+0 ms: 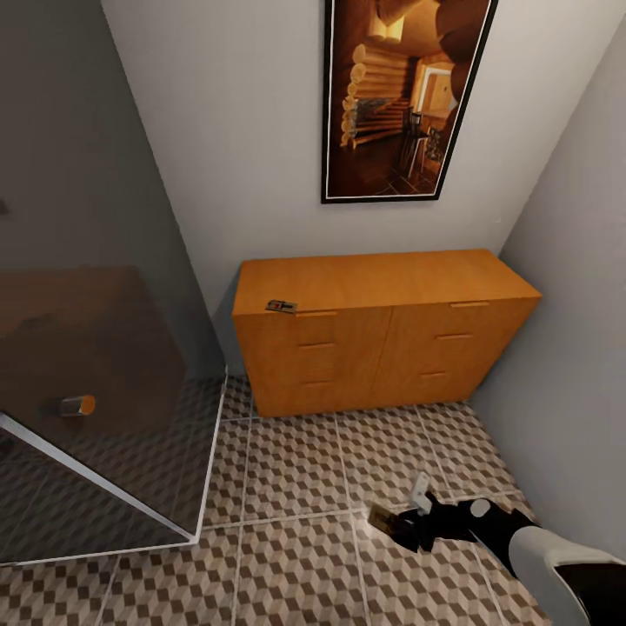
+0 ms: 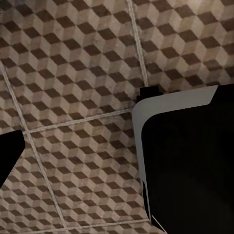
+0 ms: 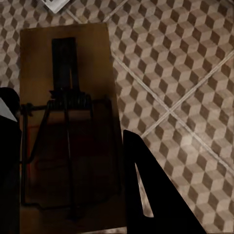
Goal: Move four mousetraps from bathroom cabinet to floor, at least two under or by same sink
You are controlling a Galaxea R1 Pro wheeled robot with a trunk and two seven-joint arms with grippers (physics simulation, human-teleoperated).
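The cabinet (image 1: 382, 330) stands against the far wall with its drawers closed. One mousetrap (image 1: 280, 306) lies on its top at the front left edge. Low at the right, my right gripper (image 1: 402, 522) is shut on another mousetrap (image 1: 381, 519) just above the bathroom floor (image 1: 296, 487). The right wrist view shows that mousetrap (image 3: 68, 122) close up, a brown board with a dark wire spring, between the dark fingers (image 3: 151, 195) with the cube-pattern tiles (image 3: 185, 73) behind it. In the left wrist view, a dark fingertip (image 2: 7, 156) shows at the edge over the tiles (image 2: 73, 73).
A dark glass shower enclosure (image 1: 96, 365) with a round handle (image 1: 78, 405) takes up the left side. A framed picture (image 1: 404, 96) hangs above the cabinet. A grey wall (image 1: 574, 304) closes the right side. The robot's own white and black body (image 2: 190, 156) looms in the left wrist view.
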